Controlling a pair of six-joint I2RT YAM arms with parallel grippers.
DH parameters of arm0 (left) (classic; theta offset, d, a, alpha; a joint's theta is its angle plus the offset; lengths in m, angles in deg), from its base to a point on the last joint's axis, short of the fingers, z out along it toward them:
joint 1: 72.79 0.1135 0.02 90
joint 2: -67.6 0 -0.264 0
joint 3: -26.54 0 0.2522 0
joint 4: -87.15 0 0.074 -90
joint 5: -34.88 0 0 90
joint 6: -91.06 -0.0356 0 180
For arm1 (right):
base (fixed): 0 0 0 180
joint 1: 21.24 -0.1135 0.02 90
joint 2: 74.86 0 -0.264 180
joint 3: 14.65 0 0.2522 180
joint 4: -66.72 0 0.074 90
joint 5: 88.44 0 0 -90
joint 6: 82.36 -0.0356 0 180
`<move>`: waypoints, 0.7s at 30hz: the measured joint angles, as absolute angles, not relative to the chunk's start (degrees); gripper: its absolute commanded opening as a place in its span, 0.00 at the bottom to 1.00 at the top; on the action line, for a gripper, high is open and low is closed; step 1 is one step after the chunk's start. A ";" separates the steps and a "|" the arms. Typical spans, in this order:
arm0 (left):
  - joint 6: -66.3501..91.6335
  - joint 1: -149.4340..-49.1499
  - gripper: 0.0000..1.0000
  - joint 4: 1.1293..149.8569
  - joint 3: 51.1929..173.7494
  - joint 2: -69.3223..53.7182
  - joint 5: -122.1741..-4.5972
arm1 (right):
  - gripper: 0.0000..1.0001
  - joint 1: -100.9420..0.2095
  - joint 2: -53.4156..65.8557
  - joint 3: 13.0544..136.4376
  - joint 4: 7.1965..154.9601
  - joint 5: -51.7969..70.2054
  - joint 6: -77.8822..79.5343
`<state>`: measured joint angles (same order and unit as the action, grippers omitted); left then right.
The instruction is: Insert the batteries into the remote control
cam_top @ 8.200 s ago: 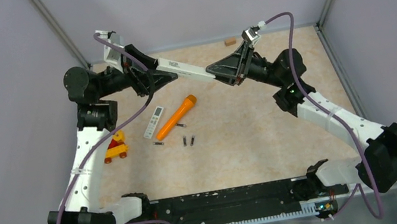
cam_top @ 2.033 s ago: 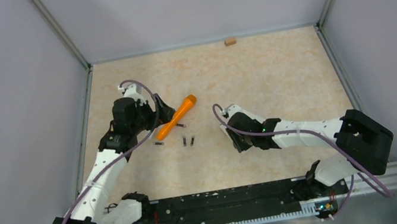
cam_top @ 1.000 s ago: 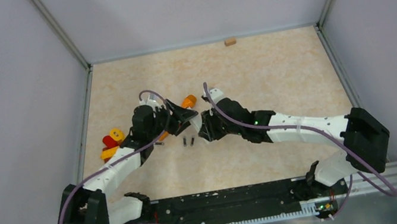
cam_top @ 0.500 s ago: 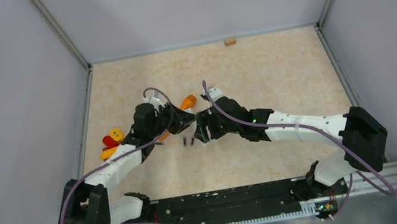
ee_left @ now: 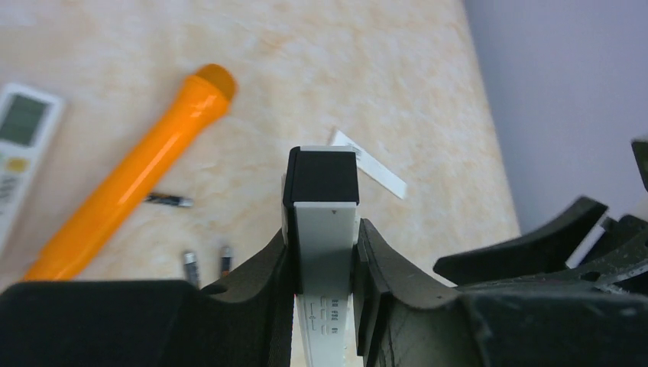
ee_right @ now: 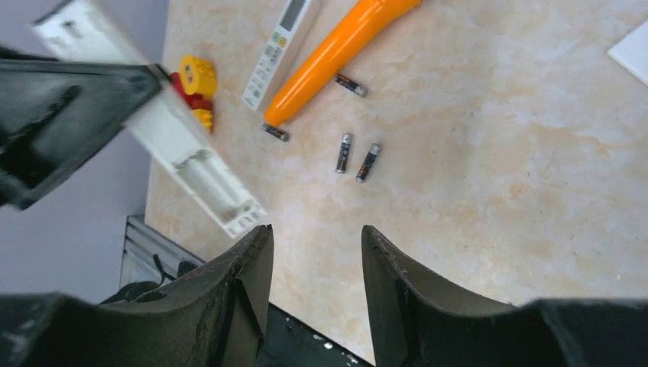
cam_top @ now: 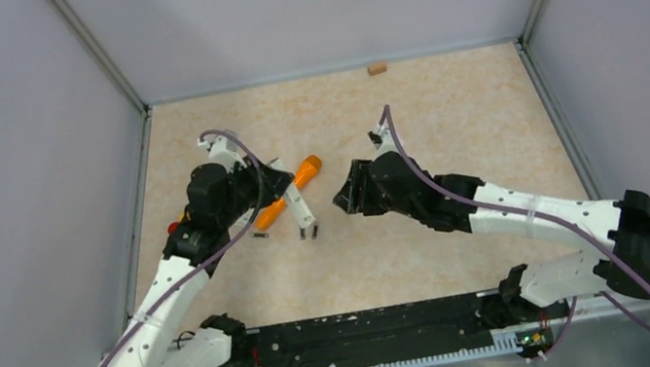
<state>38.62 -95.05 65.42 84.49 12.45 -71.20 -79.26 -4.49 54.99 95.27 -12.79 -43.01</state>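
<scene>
Table (cam_top: 448,115) of pale marbled beige fills the floor of the walled cell, and both arms reach in from the near rail. Left arm (cam_top: 165,288) runs up the left side and bends inward. Right arm (cam_top: 522,206) comes in from the right corner toward the middle. Near their tips lies the orange tube (ee_right: 336,50), slanted, with its fat end away from the arms. Left gripper (ee_left: 322,248) is clenched on the remote control (ee_right: 191,164), a long white bar pinched across its narrow sides and held off the surface at a tilt. Its battery bay is uncovered and turned toward the right wrist camera, and its end shows black in the left wrist view. Right gripper (ee_right: 315,237) hovers near it with jaws spread and nothing between them. A second remote (ee_right: 279,46), white with a small display, lies flat just beside the tube on the side toward the left wall. A yellow and red toy (ee_right: 195,88) sits near that wall. A thin white panel (ee_left: 370,164) lies flat on the table, well apart from the cells. Four batteries (ee_right: 345,153) lie loose on the table, none in the remote control: two side by side near the tube, one at its thin end, one close along its flank. A small tan block (cam_top: 375,68) rests by the back wall
</scene>
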 measured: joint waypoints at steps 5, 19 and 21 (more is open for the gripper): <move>37.25 -94.90 0.00 56.05 85.40 17.87 -56.73 | 0.46 -79.26 6.33 59.14 99.29 -14.86 -46.62; 34.99 -94.90 0.00 44.13 87.81 28.12 -33.39 | 0.50 -80.57 36.80 81.22 109.13 -17.46 -50.51; 34.99 -94.90 0.00 43.19 87.81 28.67 -30.94 | 0.47 -80.99 38.15 83.34 110.00 -17.83 -50.58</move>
<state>34.99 -94.90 43.19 87.81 28.67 -30.94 -80.99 38.15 83.34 110.00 -17.83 -50.58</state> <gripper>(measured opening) 0.319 0.494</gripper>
